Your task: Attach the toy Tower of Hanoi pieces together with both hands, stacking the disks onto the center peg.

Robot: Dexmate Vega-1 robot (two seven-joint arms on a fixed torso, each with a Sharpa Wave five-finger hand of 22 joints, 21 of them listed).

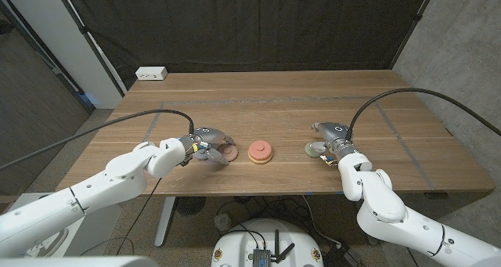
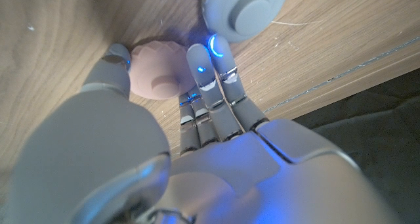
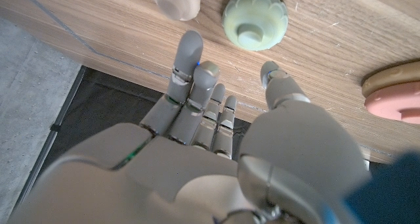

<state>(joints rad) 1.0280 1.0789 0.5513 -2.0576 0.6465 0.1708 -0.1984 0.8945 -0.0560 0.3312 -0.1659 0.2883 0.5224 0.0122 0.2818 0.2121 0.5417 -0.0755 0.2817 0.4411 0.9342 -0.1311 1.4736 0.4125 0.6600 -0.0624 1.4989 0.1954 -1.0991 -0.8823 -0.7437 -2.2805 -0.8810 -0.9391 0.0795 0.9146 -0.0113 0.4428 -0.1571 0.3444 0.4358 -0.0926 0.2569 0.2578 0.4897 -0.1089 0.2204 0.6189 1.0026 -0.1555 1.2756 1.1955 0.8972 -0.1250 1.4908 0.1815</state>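
My table (image 1: 274, 102) is matt, grained wood. My left hand (image 2: 197, 138) and right hand (image 3: 216, 132) wear smooth grey plastic shells. The pink disk (image 2: 156, 79) and pale green disk (image 3: 254, 18) look matt, perhaps plastic.

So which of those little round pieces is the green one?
The pale green disk, lying on the table right by the right hand. The piece by the left hand is pink, and the middle stack is pink on tan.

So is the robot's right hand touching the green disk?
Apart. The right wrist view shows bare wood between the right hand and the green disk.
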